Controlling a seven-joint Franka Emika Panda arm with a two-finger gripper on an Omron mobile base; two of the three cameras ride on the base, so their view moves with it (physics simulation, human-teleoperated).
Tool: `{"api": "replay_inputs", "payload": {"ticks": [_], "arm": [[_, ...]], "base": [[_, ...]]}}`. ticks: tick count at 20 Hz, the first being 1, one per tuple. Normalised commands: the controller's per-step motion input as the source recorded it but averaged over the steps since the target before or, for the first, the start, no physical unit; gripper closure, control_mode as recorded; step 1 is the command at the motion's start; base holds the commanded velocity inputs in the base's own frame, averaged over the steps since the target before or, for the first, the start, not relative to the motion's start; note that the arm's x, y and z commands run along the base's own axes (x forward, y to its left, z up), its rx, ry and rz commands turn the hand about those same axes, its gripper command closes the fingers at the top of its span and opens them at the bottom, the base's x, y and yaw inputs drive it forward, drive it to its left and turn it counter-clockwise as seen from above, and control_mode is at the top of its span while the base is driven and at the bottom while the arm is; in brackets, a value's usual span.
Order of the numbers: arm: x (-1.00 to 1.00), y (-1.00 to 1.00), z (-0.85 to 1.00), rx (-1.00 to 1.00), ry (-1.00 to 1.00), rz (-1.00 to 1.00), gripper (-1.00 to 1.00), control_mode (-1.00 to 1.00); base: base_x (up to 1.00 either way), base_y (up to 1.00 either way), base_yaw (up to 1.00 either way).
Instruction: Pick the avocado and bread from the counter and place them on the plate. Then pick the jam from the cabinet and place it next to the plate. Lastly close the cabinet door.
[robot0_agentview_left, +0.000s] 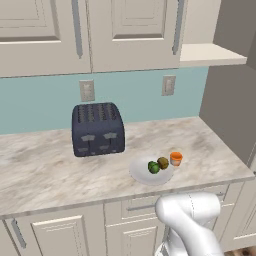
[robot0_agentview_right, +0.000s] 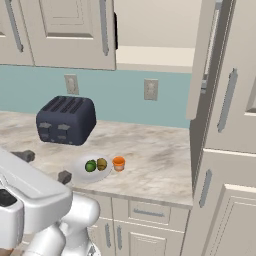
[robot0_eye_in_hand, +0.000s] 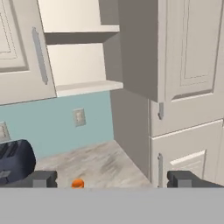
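Closing that cream panelled cabinet door (robot0_agentview_right: 200, 60) is what we've got left — small orange jam jar (robot0_agentview_left: 176, 158) sits just beside the white round plate (robot0_agentview_left: 142, 172). Two-finger gripper (robot0_eye_in_hand: 112, 179) is spread wide, empty — a sloppy swing could clip the door's edge.

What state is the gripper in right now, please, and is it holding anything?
Gripper: jaws wide open, holding nothing; the small orange jam jar stands on the beige marble-patterned counter beyond its dark fingertips.
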Motion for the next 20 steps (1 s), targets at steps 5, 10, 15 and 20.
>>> {"api": "replay_inputs", "payload": {"ticks": [5, 10, 15, 20], "arm": [[-0.12, -0.11, 0.00, -0.09, -0.16, 0.02, -1.00, -1.00], [-0.01, -0.20, 0.00, -0.05, -0.12, 0.04, -1.00, -1.00], [0.00, -0.24, 0.07, -0.03, -0.14, 0.05, -1.00, -1.00], [0.04, -0.33, 0.08, 0.00, -0.04, 0.08, -1.00, -1.00]], "base": [[0.00, 0.00, 0.00], [0.00, 0.00, 0.00], [0.00, 0.00, 0.00], [0.00, 0.00, 0.00]]}}
